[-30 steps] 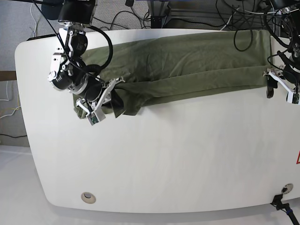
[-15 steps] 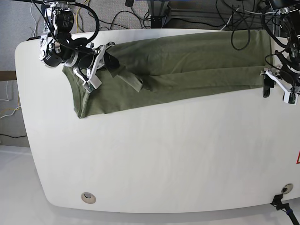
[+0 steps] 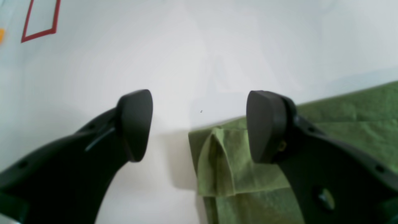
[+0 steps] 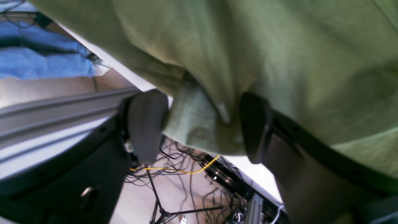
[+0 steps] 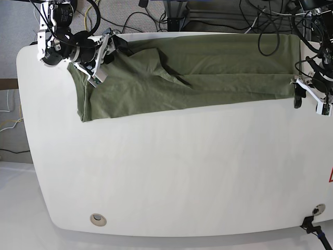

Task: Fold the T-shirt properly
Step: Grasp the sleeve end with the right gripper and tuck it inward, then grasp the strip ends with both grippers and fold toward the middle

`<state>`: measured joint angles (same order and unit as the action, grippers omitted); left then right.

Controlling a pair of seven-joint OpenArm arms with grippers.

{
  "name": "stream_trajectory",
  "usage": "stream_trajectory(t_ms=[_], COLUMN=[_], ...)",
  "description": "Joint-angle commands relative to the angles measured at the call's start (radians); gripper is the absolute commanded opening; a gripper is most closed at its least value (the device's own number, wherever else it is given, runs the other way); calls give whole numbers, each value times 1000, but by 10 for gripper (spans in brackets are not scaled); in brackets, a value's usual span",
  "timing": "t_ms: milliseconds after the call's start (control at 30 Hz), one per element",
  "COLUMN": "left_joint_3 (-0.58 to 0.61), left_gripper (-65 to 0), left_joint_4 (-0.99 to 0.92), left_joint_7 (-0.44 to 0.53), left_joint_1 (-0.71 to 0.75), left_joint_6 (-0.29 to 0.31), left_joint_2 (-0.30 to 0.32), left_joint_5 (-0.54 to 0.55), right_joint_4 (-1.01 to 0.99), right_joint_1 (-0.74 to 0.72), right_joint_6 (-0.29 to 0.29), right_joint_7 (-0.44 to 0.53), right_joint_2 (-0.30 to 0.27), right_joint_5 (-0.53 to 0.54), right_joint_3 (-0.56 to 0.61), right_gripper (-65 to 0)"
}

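The olive-green T-shirt (image 5: 208, 73) lies spread in a long band across the far part of the white table (image 5: 182, 172), with a crease ridge near its middle. At its far left corner, my right gripper (image 5: 106, 54) stands open. In the right wrist view a loose fold of the T-shirt (image 4: 279, 46) hangs between the fingers of the right gripper (image 4: 200, 124), which are spread wide. My left gripper (image 5: 309, 101) is open at the shirt's right end. In the left wrist view a folded corner of the T-shirt (image 3: 357, 118) lies under the left gripper (image 3: 199, 124), near one pad (image 3: 264, 124).
Cables (image 5: 156, 18) and frame parts crowd the floor behind the table's far edge. A round grommet (image 5: 98, 219) sits near the front left edge and a black clamp (image 5: 312, 224) at the front right. A red outline (image 3: 40, 18) is marked on the table.
My right gripper carried the shirt's left part from the front back toward the far left corner, leaving that part rumpled, and its jaws have parted. The left gripper stayed put.
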<state>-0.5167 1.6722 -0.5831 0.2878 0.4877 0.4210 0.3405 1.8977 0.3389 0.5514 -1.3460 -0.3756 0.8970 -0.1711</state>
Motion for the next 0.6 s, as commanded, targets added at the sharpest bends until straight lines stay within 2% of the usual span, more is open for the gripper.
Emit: stream_trajectory(t_ms=[0,100,200,300,367,400,467,533,567], left_joint_3=[-7,-1,28,37,48,49,51,53,51], left_gripper=[-209,-209,-209,-209,-209,-211,-216,-286,-351], left_joint_4=[13,12,1,42,107,148,210,250,263], left_joint_7=[22,22,25,25,25,25,25,27,28], left_joint_1=[-8,-20,-28,-26,-23,-11,40,69,87], left_joint_6=[-1,-1,3,7,7,7,7,7,7], left_joint_2=[19,19,19,14,-14,-24,-38,-50,-73], left_joint_5=[12,12,15,21,16,13,15,16,16], right_joint_4=[30,56,59,58,56,56,56,58,58], right_joint_1=[-2,-13,-88,-145,-149,-151,-145,-122,-100], right_joint_6=[8,8,8,2,0,0,0,2,2], right_joint_7=[12,17,23,129,218,268,349,420,465], right_joint_2=[-9,-9,-1,0,2,11,53,88,112], right_joint_5=[27,27,24,20,1,-35,-157,-299,-379], right_joint_3=[-6,-6,-14,-12,-6,-2,21,60,71], right_gripper=[-256,-256,-256,-256,-259,-279,-362,-468,-532])
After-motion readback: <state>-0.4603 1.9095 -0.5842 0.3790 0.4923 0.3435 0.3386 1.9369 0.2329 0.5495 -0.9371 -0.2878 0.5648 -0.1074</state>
